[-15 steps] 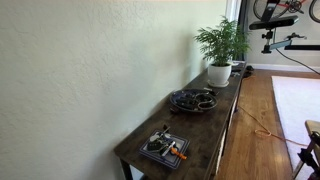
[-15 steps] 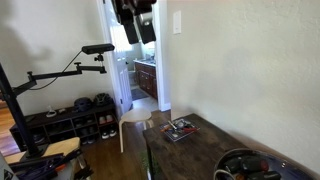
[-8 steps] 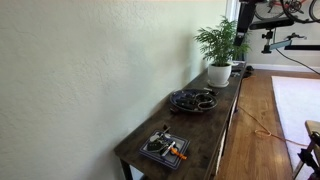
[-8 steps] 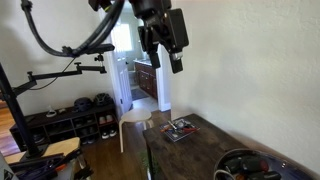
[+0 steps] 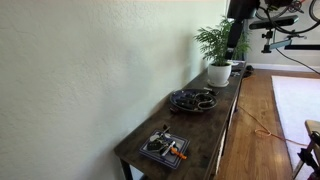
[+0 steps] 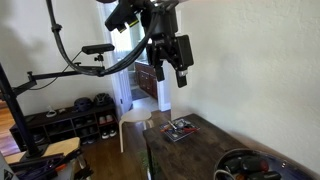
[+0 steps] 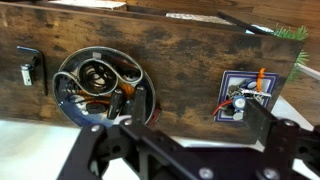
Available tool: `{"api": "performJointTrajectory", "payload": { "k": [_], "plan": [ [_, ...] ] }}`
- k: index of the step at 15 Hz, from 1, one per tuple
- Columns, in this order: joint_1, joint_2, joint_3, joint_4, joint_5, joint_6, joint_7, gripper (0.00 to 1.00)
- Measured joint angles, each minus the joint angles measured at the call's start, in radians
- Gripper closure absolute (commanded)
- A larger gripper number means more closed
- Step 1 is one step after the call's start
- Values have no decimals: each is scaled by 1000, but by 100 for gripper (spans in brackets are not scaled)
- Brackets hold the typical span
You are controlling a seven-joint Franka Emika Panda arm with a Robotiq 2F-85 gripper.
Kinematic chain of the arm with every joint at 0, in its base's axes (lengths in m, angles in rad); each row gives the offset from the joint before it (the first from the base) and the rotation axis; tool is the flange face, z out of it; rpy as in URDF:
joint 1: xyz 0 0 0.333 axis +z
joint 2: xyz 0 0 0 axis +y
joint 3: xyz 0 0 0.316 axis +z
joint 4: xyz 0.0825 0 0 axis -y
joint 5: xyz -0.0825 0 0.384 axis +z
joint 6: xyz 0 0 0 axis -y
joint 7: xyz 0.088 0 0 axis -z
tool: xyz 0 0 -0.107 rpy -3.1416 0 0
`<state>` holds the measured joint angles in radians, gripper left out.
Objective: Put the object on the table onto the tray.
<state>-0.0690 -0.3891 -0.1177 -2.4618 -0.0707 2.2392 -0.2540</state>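
Over at the bench's point(image 7: 180, 45) left end, a small dark object point(image 7: 28, 68) sat close to the edge, just beside the round tray point(image 7: 58, 88) but not touching it. Bare wood ran on to the square tray point(image 7: 228, 112). The hand point(image 7: 182, 140) hung high above, fingers spread wide, holding nothing.

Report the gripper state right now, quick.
Gripper: open, fingers spread apart, holding nothing, up in the air above the table.
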Motion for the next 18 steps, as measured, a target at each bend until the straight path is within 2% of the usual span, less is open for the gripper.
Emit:
{"api": "performJointTrajectory", "payload": {
  "k": [9, 14, 18],
  "plan": [
    [5, 24, 1, 1, 5, 20, 0, 0],
    [18, 139, 8, 23, 6, 89, -2, 0],
    [30, 270, 14, 88, 10, 123, -16, 0]
  ]
}}
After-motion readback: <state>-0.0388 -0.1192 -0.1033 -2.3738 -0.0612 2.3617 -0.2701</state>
